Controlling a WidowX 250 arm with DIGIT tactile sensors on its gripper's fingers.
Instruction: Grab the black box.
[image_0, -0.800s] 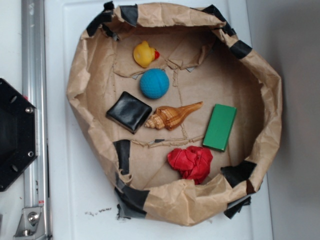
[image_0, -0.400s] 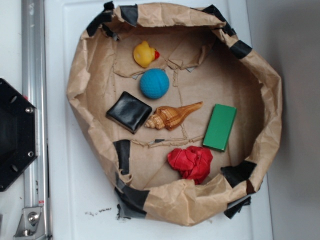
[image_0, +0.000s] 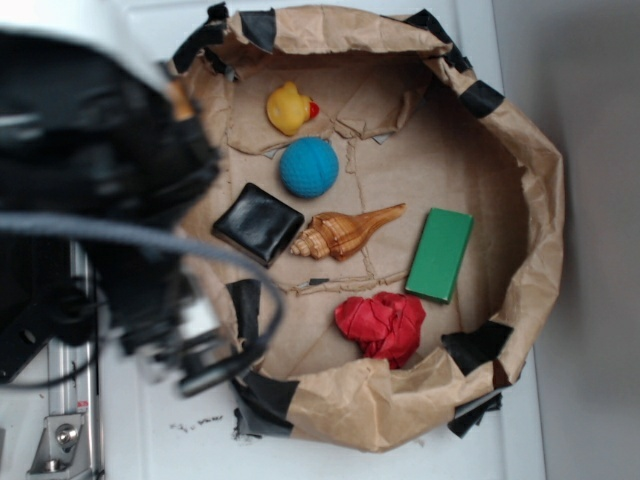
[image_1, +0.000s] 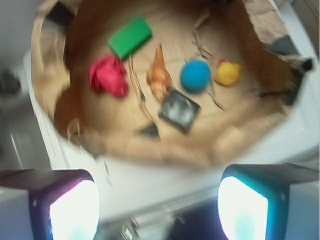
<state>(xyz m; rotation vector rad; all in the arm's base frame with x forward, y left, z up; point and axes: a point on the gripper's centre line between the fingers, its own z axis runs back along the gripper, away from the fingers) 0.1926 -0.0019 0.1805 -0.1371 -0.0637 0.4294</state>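
The black box (image_0: 258, 224) is a small glossy square lying flat on the left of the brown paper nest's floor, just below the blue ball (image_0: 308, 167). In the wrist view the black box (image_1: 179, 110) sits near the middle, far ahead of my gripper (image_1: 159, 200). The gripper is open, its two lit pads wide apart over the white table outside the nest, with nothing between them. In the exterior view my blurred arm (image_0: 110, 180) fills the left side, left of the box and not touching it.
Around the box are a yellow duck (image_0: 290, 107), a shell (image_0: 345, 231), a green block (image_0: 440, 254) and a red crumpled cloth (image_0: 381, 325). The raised paper rim (image_0: 540, 200) with black tape patches rings them. A metal rail (image_0: 65, 430) runs along the left.
My arm has swung into the exterior view from the left and is motion-blurred, covering the base and rail. The objects in the nest have not moved.
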